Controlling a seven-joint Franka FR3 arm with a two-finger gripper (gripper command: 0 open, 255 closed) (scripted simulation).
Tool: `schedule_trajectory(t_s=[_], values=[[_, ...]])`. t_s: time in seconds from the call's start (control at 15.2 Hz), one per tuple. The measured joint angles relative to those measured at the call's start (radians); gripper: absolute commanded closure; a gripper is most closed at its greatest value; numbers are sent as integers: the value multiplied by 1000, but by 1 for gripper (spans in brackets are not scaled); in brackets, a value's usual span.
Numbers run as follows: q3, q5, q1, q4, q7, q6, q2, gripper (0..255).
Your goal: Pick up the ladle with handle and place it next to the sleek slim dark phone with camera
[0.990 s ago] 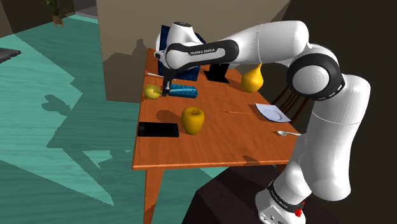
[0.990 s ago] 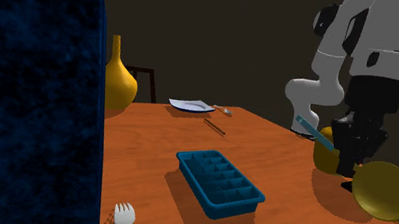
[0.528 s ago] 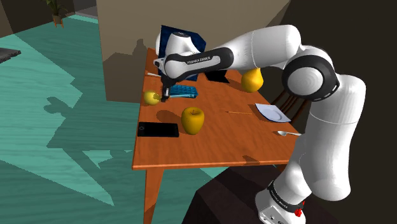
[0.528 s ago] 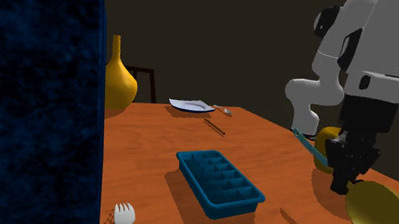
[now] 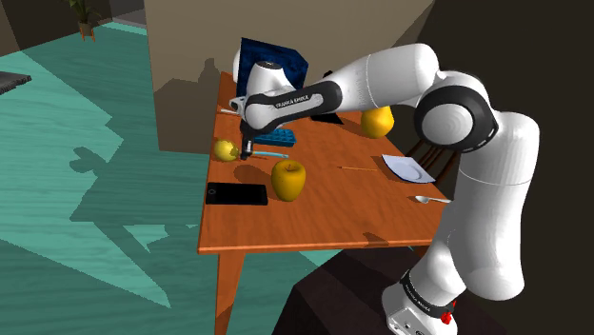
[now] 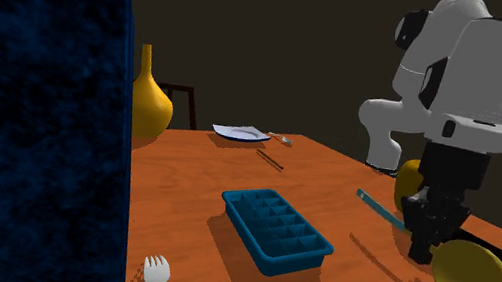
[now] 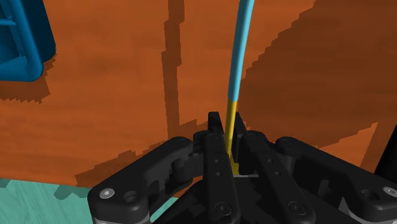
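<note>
Right now the gripper [image 7: 226,137] is pinched shut on the ladle [image 6: 470,278], with the fingers clasping the thin stem where yellow turns into the blue handle [image 7: 240,57]. The grip sits close to the bowl, likely so the heavy yellow bowl hangs just below the fingers. That way the long handle trails up at a tilt instead of swinging.

The ladle is held off the wood, its shadow separate below it. It hangs at the tabletop [image 5: 333,214] edge on the shoulder view's left, between the blue ice cube tray [image 6: 276,233] and the black phone [image 5: 236,193]. The phone lies flat along that same edge with a yellow apple [image 5: 288,178] just beside it. So the free spot for the drop looks to be on the tray side of the phone.

Hidden bits:
- In the second exterior view, the apple is mostly behind the gripper.
- A dark strip past the bowl, cut off at that view's right edge, is probably the phone.
- In the wrist view, the gripper body covers the stem's lower end.
</note>
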Motion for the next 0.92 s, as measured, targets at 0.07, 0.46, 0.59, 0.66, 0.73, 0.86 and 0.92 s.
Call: schedule_trajectory(t_s=[0.07,0.46,0.59,0.66,0.73,0.86,0.92], values=[[0,0,0,-1,0,2,1,255],[1,1,1,-4,0,5,3,0],[2,1,1,-4,0,5,4,0],[2,1,1,-4,0,5,4,0],[2,1,1,-4,0,5,4,0],[-3,-8,7,-5,5,-22,-25,0],[-5,-13,10,6,8,-45,-38,0]])
